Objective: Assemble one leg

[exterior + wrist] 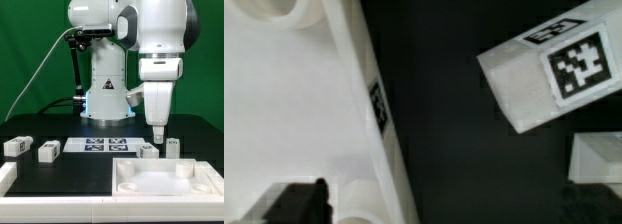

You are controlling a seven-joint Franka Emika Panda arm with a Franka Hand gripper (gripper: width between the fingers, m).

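Note:
Several small white legs with tags stand on the black table. Two are at the exterior view's left (pixel 14 146) (pixel 47 151). Two are near the gripper (pixel 149 152) (pixel 171 147). My gripper (pixel 157 134) points down just above and between these two, at the far edge of the large white tray-like piece (pixel 165 182). In the wrist view my gripper (pixel 441 205) is open and empty, with a dark finger (pixel 295 203) over the white piece's edge (pixel 304 110). One tagged leg (pixel 562 72) and part of another (pixel 594 160) lie beside it.
The marker board (pixel 100 146) lies flat in the middle of the table, in front of the robot base. A white raised edge (pixel 5 180) shows at the exterior view's lower left. A green backdrop stands behind.

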